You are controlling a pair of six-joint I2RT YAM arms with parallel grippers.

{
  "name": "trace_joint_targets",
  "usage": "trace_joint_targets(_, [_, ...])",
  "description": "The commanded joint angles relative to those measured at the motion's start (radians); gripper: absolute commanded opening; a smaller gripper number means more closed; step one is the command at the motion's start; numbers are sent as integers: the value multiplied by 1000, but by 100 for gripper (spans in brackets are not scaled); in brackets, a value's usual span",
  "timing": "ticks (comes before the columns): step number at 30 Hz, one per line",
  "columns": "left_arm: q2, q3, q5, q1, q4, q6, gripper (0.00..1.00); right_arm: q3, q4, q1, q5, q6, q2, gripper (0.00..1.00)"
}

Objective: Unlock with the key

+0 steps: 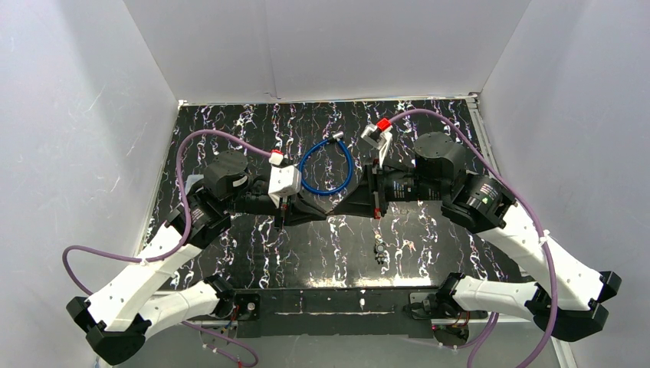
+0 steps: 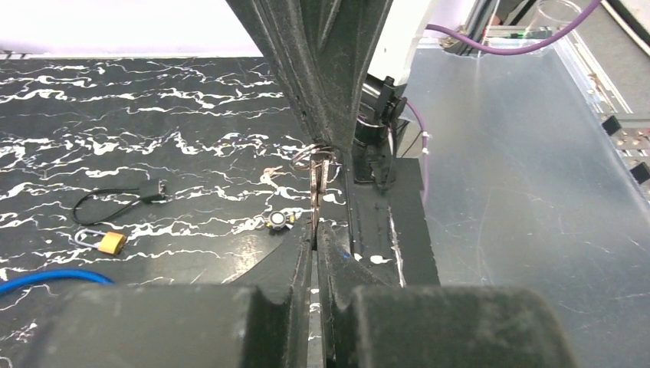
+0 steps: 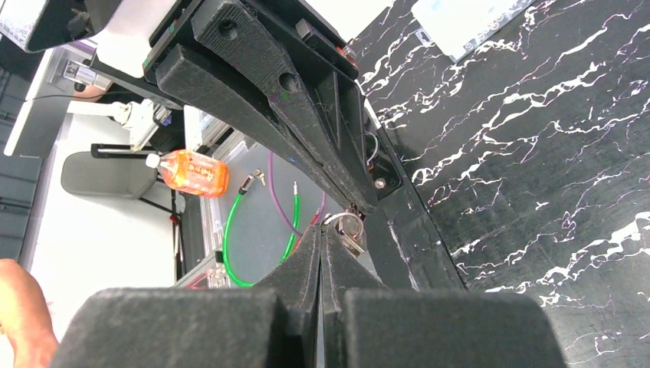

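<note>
The black marbled table (image 1: 230, 257) sits inside white walls, and the two arms reach in from its near corners to meet nose to nose over the middle. They are up off the surface, I'd guess so the key can hang free while it passes between them.

Just beyond the meeting point, toward the far side, lies a blue cable loop (image 1: 326, 170) with silvery ends, flat on the table and apart from both arms.

The right gripper (image 3: 322, 239) is clenched, its tips pinched at the key ring (image 3: 350, 225). The left gripper (image 2: 316, 241) is clenched too. Seen from its wrist, its tips close on the lower end of the key (image 2: 315, 201), which stands nearly upright between the two grippers with the ring at the top. So the key is held in the air at both ends. It looks to me like a hand-over or a re-grip, meant to leave the blade sticking out where it can be aimed.

A small orange padlock (image 2: 113, 243) lies on the table well off from the grippers, with a thin black cable (image 2: 111, 203) just beside it and a small round metal piece (image 2: 277, 221) closer in. I cannot tell which lock the key fits. No lock is in hand, so the unlocking itself has not begun.
</note>
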Motion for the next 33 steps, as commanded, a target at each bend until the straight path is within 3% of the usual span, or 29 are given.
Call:
trace_joint_targets(1, [-9, 21, -40, -11, 24, 32, 0, 3, 48, -3, 11, -1, -15, 1])
trace_joint_targets(6, [-15, 21, -68, -11, 22, 52, 0, -20, 40, -3, 23, -4, -24, 3])
trace_joint_targets(10, [-10, 37, -71, -12, -15, 51, 0, -5, -8, -4, 86, -39, -48, 40])
trace_joint_targets(12, [-12, 38, -76, -12, -17, 39, 0, 1, -25, -3, 121, -60, -72, 51])
trace_joint_targets(14, [-13, 45, -84, -13, -17, 24, 0, -3, -31, -3, 147, -76, -92, 56])
trace_joint_targets(21, [-3, 63, -69, -12, -10, -46, 0, -20, -11, -1, 165, -124, -88, 58])
trace_joint_targets(33, [20, 90, -56, -12, -35, -67, 0, 54, 19, 44, 152, -183, -2, 47])
